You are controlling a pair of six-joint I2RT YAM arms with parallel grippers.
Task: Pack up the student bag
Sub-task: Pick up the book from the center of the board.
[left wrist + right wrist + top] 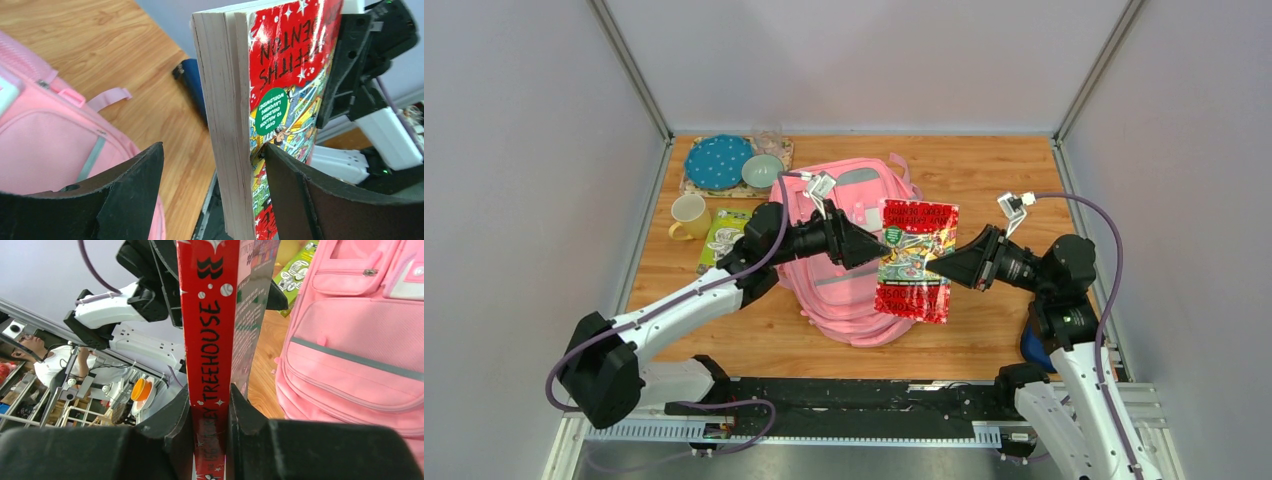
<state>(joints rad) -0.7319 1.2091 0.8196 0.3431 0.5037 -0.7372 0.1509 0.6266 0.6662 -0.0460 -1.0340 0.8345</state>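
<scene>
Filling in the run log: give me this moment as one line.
book: held aloft near student bag | right gripper: shut on its spine | left gripper: open around its page edge

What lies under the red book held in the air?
Under the book lie the edge of the pink backpack and the wooden table. What the book covers of them is hidden from the top camera.

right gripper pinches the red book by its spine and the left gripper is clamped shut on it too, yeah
No: the left gripper is open around the red book, one finger clear of its pages (left wrist view). Rest holds.
</scene>
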